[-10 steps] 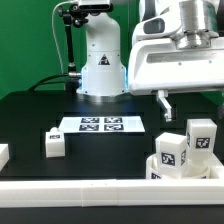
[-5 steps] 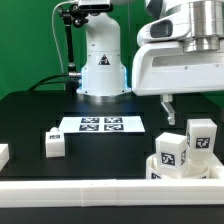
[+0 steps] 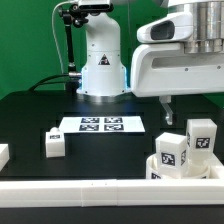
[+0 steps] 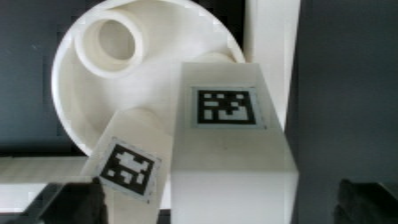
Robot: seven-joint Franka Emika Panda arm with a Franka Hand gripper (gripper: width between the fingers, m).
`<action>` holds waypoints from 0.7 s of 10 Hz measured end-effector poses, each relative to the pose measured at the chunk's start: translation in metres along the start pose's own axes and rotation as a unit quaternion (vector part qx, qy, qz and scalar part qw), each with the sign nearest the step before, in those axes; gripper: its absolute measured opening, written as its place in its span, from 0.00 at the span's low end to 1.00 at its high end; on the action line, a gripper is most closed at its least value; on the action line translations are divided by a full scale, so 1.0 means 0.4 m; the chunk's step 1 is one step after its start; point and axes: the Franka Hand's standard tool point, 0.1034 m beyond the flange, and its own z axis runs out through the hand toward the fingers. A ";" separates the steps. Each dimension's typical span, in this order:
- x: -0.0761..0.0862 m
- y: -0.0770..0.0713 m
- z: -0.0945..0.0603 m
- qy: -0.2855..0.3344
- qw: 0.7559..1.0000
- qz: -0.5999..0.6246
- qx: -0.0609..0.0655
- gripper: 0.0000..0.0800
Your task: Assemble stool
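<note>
Looks like the step rn is lining up a grab on one of the legs, so imo: get the gripper (image 3: 165, 104) centred over ONE leg only. The front leg (image 3: 171, 150) and back leg (image 3: 201, 134) stand just beside each other, and a sloppy descent prob clips the neighbour. Square the fingers (image 4: 365, 195) to the leg's flat faces, come straight down, and close around mid-height so it doesn't swing or tip. Both legs are up against the seat (image 4: 98, 100), so I'd lift straight up before going sideways. Can't tell from either cam whether they stand on the seat or just next to it, tbh. The whole bunch sits at the exterior view's right, close to the rail (image 3: 80, 190). The spare leg (image 3: 54, 143) is well apart, on the exterior view's left, near the marker board (image 3: 100, 125). Pose-wise, the arm (image 3: 180, 60) reaches across the exterior view's right side with the wrist pointing down. The gripper hangs over the table (image 3: 30, 115), above the legs, touching nothing. The fingers are spread wide, though not fully, and empty, and in the wrist view a tagged leg sits right between them, lower down.
</note>
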 end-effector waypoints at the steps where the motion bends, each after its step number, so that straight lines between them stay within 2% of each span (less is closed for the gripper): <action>1: -0.001 -0.009 0.007 0.002 1.000 0.003 -0.002 0.81; 3: -0.011 -0.026 0.020 -0.001 1.000 -0.001 -0.004 0.81; 4: -0.013 -0.027 0.022 -0.002 1.000 -0.002 -0.004 0.66; 5: -0.013 -0.026 0.022 -0.002 1.000 -0.002 -0.004 0.66; 6: -0.012 -0.023 0.022 -0.002 1.000 -0.002 -0.005 0.48; 7: -0.010 -0.015 0.022 -0.002 1.000 -0.005 -0.005 0.42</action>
